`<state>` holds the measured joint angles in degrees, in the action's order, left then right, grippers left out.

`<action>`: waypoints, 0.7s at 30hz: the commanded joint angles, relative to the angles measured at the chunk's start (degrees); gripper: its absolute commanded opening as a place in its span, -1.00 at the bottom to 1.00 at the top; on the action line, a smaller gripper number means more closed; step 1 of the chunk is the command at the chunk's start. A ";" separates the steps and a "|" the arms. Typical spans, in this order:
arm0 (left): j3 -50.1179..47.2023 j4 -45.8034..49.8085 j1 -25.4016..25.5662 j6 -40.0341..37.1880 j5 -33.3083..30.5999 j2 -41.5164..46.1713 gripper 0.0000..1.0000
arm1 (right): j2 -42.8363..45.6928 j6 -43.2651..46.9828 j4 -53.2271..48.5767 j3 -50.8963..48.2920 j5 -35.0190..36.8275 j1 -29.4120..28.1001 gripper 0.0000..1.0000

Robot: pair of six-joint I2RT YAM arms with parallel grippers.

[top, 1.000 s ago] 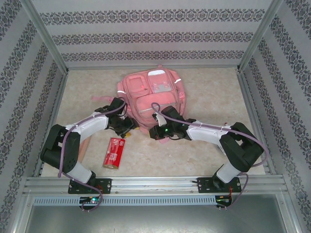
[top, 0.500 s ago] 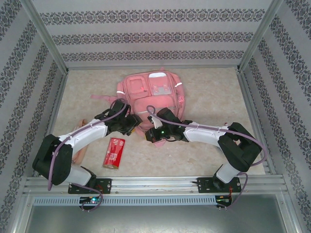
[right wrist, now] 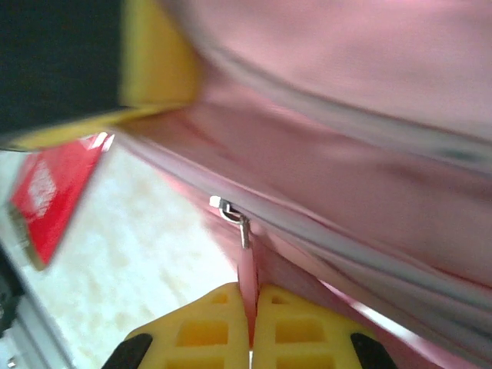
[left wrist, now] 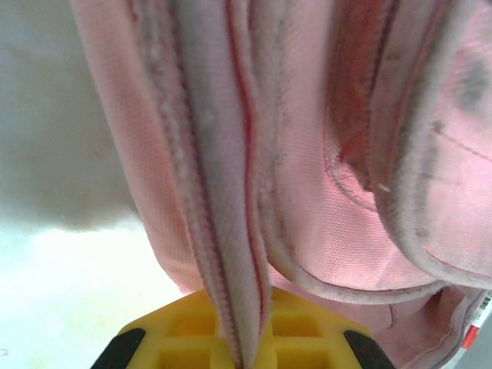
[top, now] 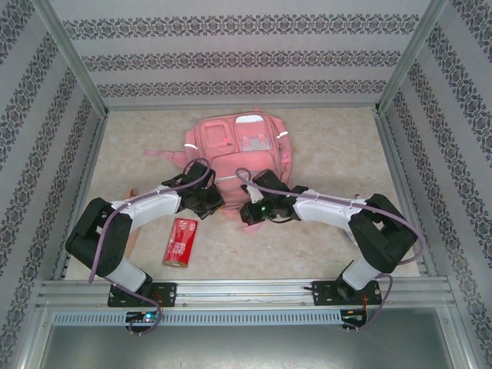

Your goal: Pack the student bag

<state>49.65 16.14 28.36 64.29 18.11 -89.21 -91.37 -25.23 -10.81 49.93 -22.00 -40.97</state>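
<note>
Large soft pink fabric backpack (top: 240, 146) lies just ahead of left gripper (top: 211, 205) and right gripper (top: 248, 214), touching both; small flat red packet (top: 180, 241) lies behind left gripper.

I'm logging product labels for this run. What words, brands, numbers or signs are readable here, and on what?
No text here is legible.
On the small flat red packet: white print, too small in the top view and blurred in the right wrist view.
On the large soft pink fabric backpack: the pale front patch has marks too small to read.
On the white tag at the backpack's edge: dark marks, blurred and cut off.
</note>
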 commanded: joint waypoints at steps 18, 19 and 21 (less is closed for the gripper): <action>33.40 27.37 -16.27 -45.62 -0.44 -15.86 -1.00 | 2.23 5.49 -20.72 1.93 13.61 14.74 -1.00; 36.44 28.66 -16.28 -46.33 -0.58 -18.47 -0.96 | 2.50 5.48 -21.12 2.01 13.90 13.87 -1.00; 41.26 29.17 -16.28 -47.00 -1.14 -22.33 -0.90 | 3.32 5.80 -21.27 2.10 12.75 12.29 -1.00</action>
<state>84.66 43.00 14.00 24.05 21.76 -108.86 -89.78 -20.53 -24.62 53.39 -11.97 -27.33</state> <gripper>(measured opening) 0.063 0.045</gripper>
